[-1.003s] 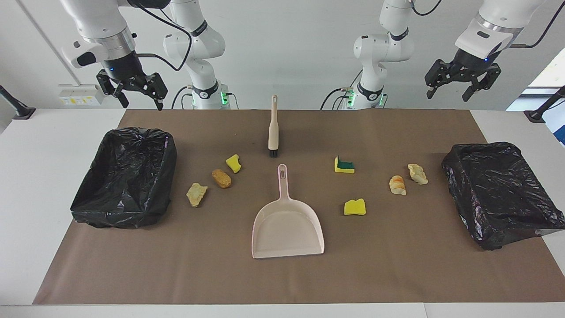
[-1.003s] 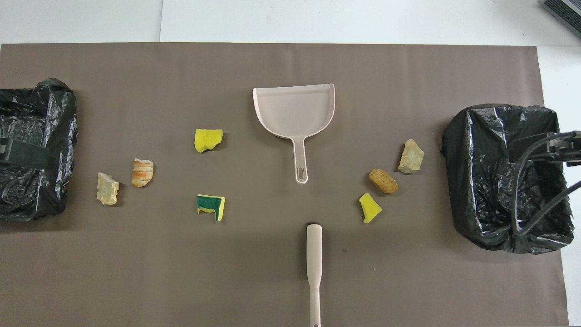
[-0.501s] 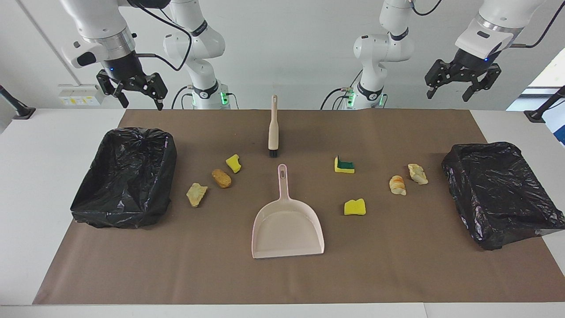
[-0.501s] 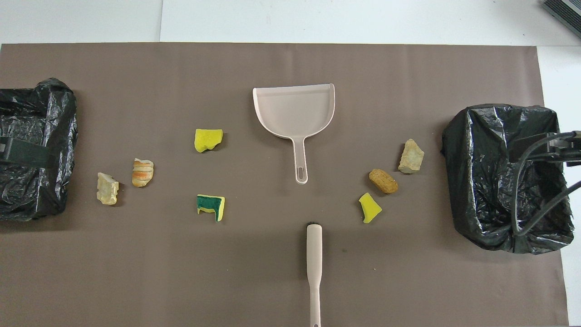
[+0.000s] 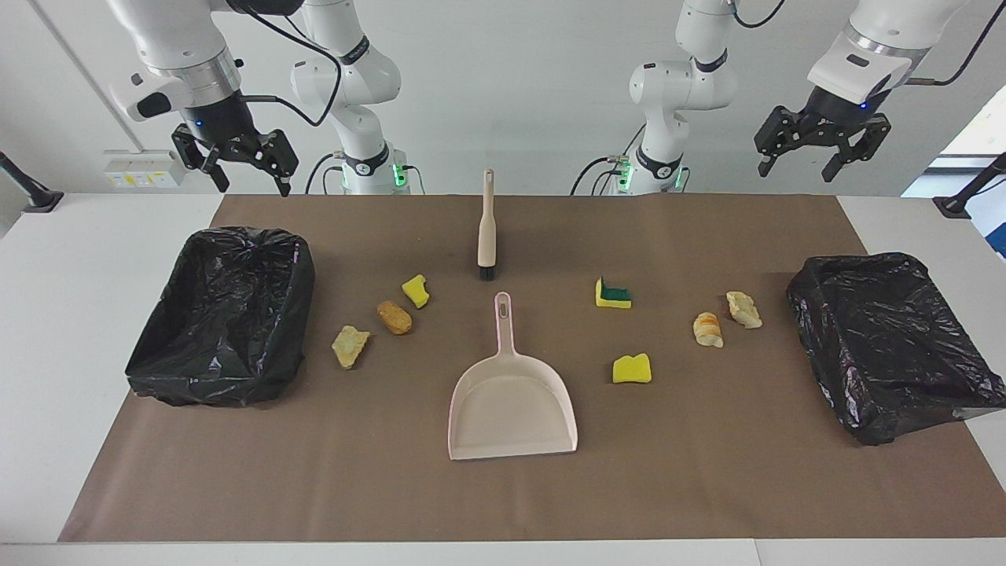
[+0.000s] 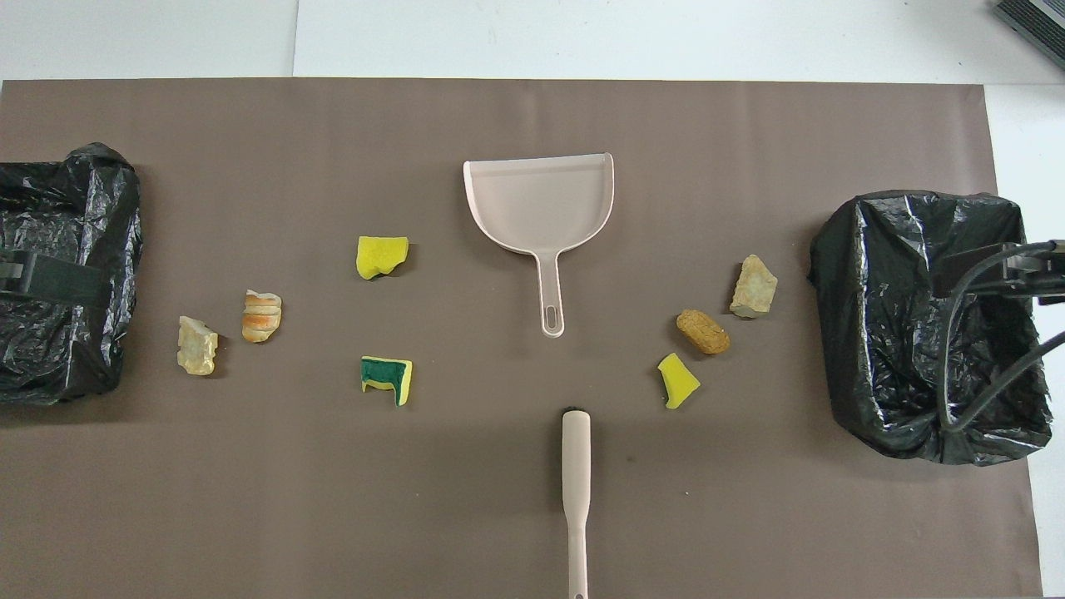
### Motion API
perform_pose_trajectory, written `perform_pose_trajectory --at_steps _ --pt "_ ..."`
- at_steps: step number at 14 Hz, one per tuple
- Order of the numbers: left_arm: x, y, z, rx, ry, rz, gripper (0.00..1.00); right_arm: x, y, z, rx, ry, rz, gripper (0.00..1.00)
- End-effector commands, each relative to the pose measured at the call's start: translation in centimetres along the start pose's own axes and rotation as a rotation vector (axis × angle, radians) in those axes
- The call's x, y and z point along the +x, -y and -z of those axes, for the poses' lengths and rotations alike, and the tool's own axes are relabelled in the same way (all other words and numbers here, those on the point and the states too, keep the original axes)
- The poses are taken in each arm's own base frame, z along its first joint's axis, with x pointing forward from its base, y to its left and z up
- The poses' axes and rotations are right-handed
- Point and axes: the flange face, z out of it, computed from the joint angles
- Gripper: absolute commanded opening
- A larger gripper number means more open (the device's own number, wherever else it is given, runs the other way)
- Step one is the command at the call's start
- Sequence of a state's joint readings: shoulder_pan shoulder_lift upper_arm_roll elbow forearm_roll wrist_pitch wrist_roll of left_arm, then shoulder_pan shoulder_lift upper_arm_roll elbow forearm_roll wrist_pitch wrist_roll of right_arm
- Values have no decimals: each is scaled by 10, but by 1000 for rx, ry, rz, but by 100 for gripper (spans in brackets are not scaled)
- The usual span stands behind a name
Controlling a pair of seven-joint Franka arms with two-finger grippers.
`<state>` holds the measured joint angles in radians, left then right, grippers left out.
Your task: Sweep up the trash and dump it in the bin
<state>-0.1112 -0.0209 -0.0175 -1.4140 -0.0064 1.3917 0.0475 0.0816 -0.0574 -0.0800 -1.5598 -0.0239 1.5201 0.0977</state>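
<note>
While both arms wait up in the air, the left gripper (image 5: pixel 820 148) and the right gripper (image 5: pixel 236 161) have their fingers spread wide and hold nothing. The dustpan (image 5: pixel 512 401) lies flat in the middle of the brown mat (image 5: pixel 503 495). The brush (image 5: pixel 486 228) lies nearer to the robots than the dustpan, just past its handle. The trash (image 5: pixel 631 369) lies on the mat beside the dustpan: four scraps toward the left arm's end, three toward the right arm's end. One black-lined bin (image 5: pixel 892 342) sits at the left arm's end, well apart from the dustpan, and another bin (image 5: pixel 224 314) at the right arm's end.
</note>
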Motion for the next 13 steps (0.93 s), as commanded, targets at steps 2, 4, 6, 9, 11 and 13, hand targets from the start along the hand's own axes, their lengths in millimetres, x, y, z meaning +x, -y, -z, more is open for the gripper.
perform_pose_trajectory --at_steps 2,4,6,9,11,13 --pt "-9 -60 -21 10 -13 24 100 -1 -4 3 24 -14 19 100" --pt "-14 -99 -40 16 -10 15 100 -1 -4 3 24 -14 19 100" --pt "-27 -150 -66 35 11 3 100 -1 -4 3 24 -14 19 100" --pt "-55 -227 -112 62 25 5 100 -1 -4 3 24 -14 19 100" --pt "-80 -269 -134 35 8 5 100 -1 -4 3 24 -14 19 100" --pt "-101 -303 -152 22 6 -12 100 -1 -4 3 24 -14 19 100"
